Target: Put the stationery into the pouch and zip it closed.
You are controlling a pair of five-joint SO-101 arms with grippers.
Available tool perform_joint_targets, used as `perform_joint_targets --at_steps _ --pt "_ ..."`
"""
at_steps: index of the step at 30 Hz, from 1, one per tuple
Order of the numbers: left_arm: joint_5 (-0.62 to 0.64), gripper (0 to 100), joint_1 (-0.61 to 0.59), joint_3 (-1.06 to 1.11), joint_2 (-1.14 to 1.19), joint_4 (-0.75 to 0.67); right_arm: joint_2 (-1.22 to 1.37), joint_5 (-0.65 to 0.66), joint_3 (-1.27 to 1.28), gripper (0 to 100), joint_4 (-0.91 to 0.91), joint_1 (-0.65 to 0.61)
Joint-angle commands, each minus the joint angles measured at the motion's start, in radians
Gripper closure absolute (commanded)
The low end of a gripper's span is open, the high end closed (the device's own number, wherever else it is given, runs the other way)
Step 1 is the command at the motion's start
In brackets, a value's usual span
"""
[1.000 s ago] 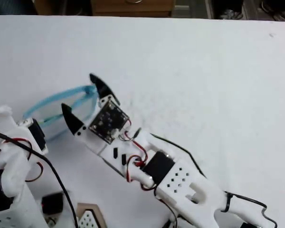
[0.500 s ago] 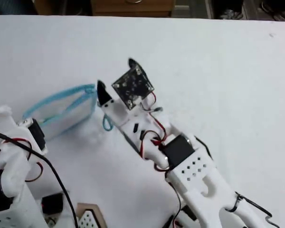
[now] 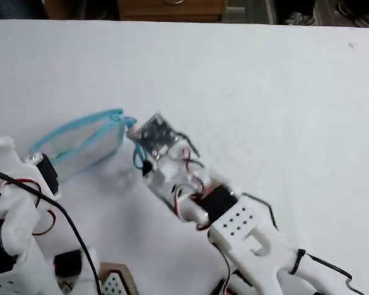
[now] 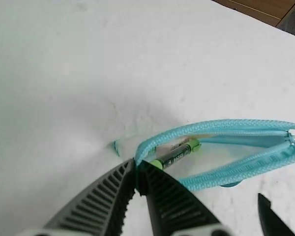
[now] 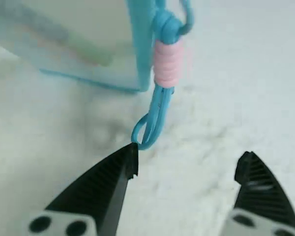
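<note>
White tabletop [image 3: 270, 80], wood furniture along the far edge.

Status:
- Translucent pouch with teal zipper tape [image 3: 80, 146] stands upright on the table's left side, mouth gaping.
- One item is inside: a black pen with a green cap [image 4: 178, 154], lying along the mouth just under the tape.
- I see no loose stationery on the table, so loading looks done as far as I can judge.
- Zip not closed. That's the remaining step.

Left gripper [image 4: 136, 169]: clamped tight on the teal tape at one end of the pouch, pinning it. I read that as the anchor for the zip pull.

Right gripper [image 5: 189, 160]: jaws wide apart, holding nothing. It sits at the pouch's opposite end, where a teal pull cord with a pink bead [image 5: 166, 64] hangs off the corner. The cord's loop touches the tip of one finger but isn't pinched.

Likely next: centre on the loop, close, run the slider along the mouth. Risk: the thin cord slips off the fingertip.

View notes:
- Left wrist view settles the contents, the open mouth and the grip on the tape. From the high view the pouch interior is too vague to read.
- Right wrist view settles the cord-to-finger relation. From above, the arm's own wrist hides most of that.
- High view gives the layout: pouch between the two arms, one gripper at each end.
</note>
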Motion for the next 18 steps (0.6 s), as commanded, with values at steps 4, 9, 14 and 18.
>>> perform_joint_targets --at_steps 4,9,14,18 --pt "-0.005 98 -0.007 -0.003 0.01 -0.018 0.027 -0.186 0.044 69.0 -0.183 -0.041" --pt "-0.005 98 -0.007 -0.002 0.01 -0.018 0.196 -0.207 0.044 69.0 -0.335 -0.054" --pt "-0.005 98 -0.007 -0.002 0.01 -0.018 0.412 -0.201 0.043 69.0 -0.536 -0.028" --pt "-0.005 98 -0.007 -0.002 0.01 -0.018 0.533 -0.199 0.029 72.5 -0.596 0.038"
